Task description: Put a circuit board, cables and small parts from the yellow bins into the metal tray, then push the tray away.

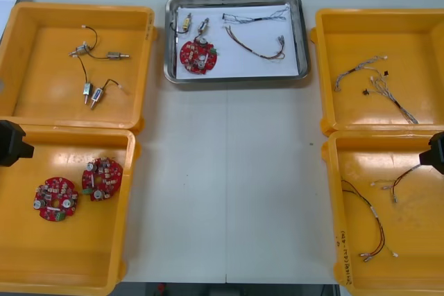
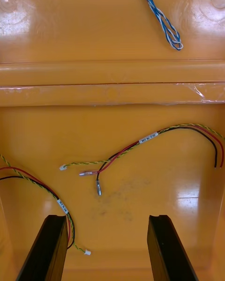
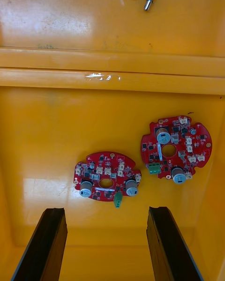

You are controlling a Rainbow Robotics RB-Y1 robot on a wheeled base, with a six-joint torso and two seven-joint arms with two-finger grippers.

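Note:
The metal tray (image 1: 236,75) sits at the table's far middle, white inside. It holds a round red circuit board (image 1: 197,55), small metal parts (image 1: 186,23) and two cables (image 1: 257,46). My left gripper (image 3: 107,243) hangs open above the near left yellow bin (image 1: 28,254), over two red circuit boards (image 3: 107,182) (image 3: 176,146). My right gripper (image 2: 108,248) hangs open above the near right yellow bin (image 1: 416,272), over red and yellow cables (image 2: 154,145). In the front view the left gripper (image 1: 12,143) and right gripper (image 1: 436,152) show at the side edges.
The far left bin (image 1: 28,95) holds several small metal parts (image 1: 87,50). The far right bin (image 1: 333,95) holds thin cables (image 1: 378,84); a twisted blue and white cable (image 2: 164,21) lies beyond the bin wall in the right wrist view.

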